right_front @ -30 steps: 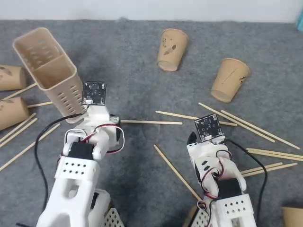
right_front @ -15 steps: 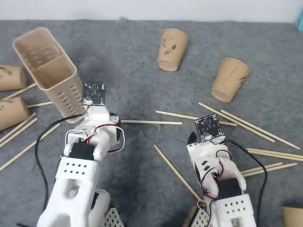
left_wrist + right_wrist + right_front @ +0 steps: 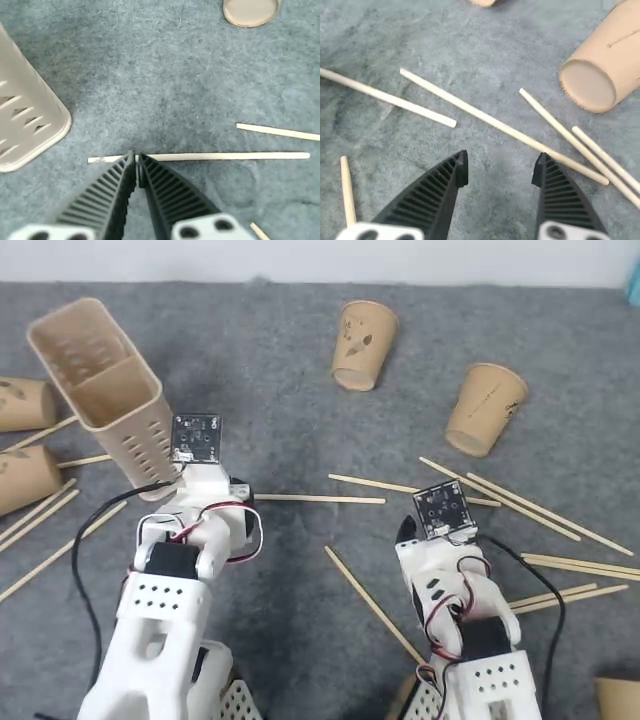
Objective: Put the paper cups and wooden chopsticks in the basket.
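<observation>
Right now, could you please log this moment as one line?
left gripper: shut, tips at a chopstick | right gripper: open over chopsticks | basket: upright | cups: on carpet

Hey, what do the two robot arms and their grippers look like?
The left arm and right arm are white plastic shells with rows of small holes, red and black wires at the joints, and a black square board on each wrist. The left gripper and right gripper have black tapered fingers, ribbed inside, on white bases.
</observation>
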`<state>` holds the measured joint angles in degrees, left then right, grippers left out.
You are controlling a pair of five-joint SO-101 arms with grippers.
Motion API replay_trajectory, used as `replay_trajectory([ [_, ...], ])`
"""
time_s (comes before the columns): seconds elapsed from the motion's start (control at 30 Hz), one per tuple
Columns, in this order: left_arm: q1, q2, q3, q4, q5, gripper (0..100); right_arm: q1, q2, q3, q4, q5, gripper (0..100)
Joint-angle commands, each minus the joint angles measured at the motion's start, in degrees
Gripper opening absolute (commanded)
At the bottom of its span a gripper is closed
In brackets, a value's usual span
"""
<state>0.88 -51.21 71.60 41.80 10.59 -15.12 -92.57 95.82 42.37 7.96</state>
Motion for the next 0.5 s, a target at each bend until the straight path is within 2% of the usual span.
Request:
replay_trajectory([
  [0.0, 2.8, 0.4, -2.4, -2.3, 0.4, 1, 5.5, 2.2, 1.1, -4.9, -0.1, 22.3],
  [0.17, 5.1, 0.4, -3.1, -2.5, 0.4, 1, 4.2, 8.4, 0.4, -8.1, -0.5, 22.3],
  [0.47, -4.6, 0.2, -3.4, -2.1, 0.3, 1, 3.0, 14.1, -5.2, -2.2, -0.7, 22.3],
])
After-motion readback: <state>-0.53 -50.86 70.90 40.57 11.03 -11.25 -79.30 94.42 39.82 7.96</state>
